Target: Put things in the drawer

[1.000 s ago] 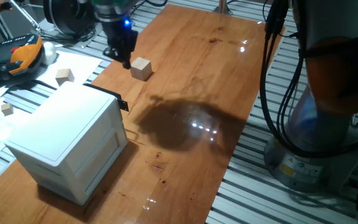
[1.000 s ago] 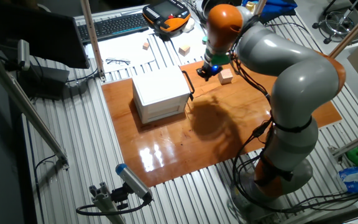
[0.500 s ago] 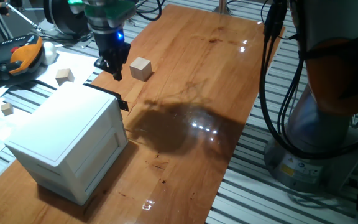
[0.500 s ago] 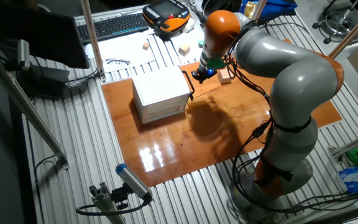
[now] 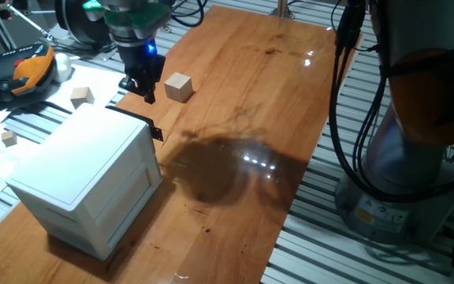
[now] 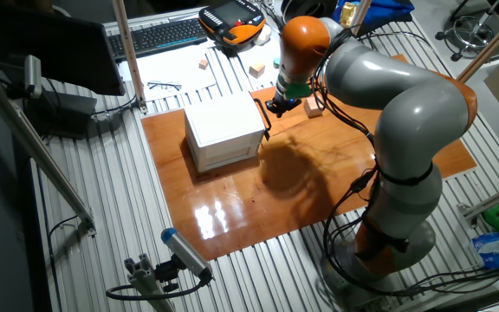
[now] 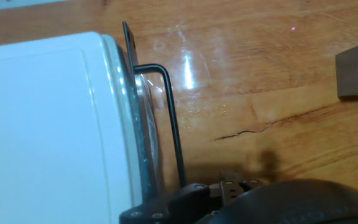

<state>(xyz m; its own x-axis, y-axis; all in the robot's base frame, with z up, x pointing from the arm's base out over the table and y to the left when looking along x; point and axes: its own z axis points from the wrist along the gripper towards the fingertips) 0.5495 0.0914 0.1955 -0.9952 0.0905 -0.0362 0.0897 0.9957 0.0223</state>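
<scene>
The white cabinet [image 5: 85, 177] stands on the wooden board with its drawer [image 7: 143, 143] pushed in. The drawer's thin black handle [image 7: 174, 124] sticks out from the front. My gripper [image 5: 143, 85] hangs low just above and behind that handle [image 5: 153, 128], left of a pale wooden cube [image 5: 179, 87]. Nothing is in the gripper. Its dark fingers overlap, so I cannot tell their gap. In the other fixed view my gripper [image 6: 276, 105] sits between the cabinet [image 6: 223, 130] and the cube [image 6: 314, 109]. The hand view shows the cube [image 7: 357, 71] at the right edge.
Two more wooden cubes [image 5: 82, 96] [image 5: 8, 138] lie off the board on the slatted table beyond the cabinet. An orange-and-black pendant [image 5: 22, 71] and cables lie at the far left. The arm's base [image 5: 404, 158] stands at the right.
My gripper has moved left, away from beside the cube and toward the cabinet's handle, mostly in the first half second. The cube and cabinet have not moved.
</scene>
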